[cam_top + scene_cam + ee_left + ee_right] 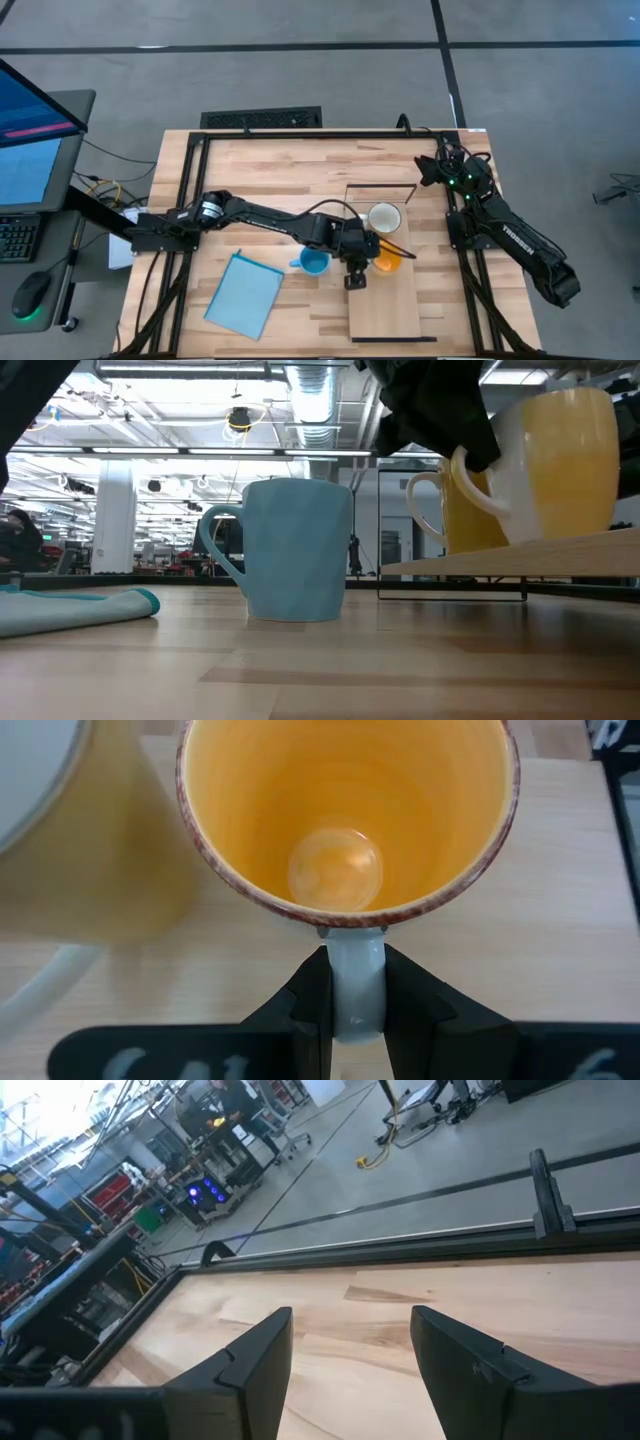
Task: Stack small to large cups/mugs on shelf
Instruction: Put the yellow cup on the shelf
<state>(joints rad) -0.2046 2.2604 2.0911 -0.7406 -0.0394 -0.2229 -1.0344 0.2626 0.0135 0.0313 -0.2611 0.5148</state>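
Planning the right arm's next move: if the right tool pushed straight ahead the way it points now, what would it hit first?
Probably bare tabletop: the open right tool angles down at empty wood short of the edge rail. Depth is hard to judge.

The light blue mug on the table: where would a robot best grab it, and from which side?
Probably by its handle, as the left gripper now holds the orange mug. The light blue mug stands upright on the table beside the shelf, handle pointing toward the blue cloth, so coming down from above that side looks clearest.
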